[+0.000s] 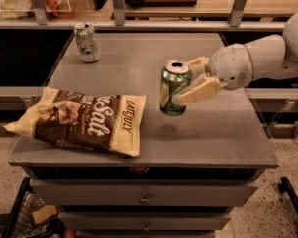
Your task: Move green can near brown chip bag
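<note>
Cream hand grips green can (silver top); brown chip bag: cream-yellow ends, white lettering.

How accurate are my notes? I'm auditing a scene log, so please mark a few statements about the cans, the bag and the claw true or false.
1. The claw is shut on the green can. True.
2. The green can touches the brown chip bag. False: a strip of bare table separates them.
3. A white-silver can stands upright near the table's far edge, away from the claw. True.
4. The brown chip bag stands upright at the table's centre. False: it lies flat by the near edge, on the picture's left.
5. The green can is tipped on its side. False: it is held roughly upright, silver top up.
</note>
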Robot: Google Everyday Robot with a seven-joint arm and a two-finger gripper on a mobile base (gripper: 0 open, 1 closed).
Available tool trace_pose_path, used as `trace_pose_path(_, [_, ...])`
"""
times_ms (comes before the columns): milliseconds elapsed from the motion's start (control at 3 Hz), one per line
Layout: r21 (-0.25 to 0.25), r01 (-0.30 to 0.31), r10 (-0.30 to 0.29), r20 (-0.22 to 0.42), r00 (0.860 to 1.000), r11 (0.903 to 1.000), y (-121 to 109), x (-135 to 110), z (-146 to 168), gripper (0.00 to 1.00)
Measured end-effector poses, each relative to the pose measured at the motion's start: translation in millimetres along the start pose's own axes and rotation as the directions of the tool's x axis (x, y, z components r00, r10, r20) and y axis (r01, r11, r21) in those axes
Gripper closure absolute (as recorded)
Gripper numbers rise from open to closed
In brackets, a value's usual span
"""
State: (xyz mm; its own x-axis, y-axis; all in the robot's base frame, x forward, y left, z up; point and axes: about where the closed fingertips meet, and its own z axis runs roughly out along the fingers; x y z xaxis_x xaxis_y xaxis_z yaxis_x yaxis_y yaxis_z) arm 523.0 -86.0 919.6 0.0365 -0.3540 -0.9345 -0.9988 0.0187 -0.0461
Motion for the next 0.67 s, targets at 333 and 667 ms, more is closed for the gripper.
trace_pose_path(333, [-0.033,0.022,-0.022,0.004,1.0,0.9992,20.9,2.7,11.9,1.0])
trace_pose_path(667, [-0.061,0.061,-0.06,0.011,0.998,0.9963,34.0,5.7,24.4,1.0])
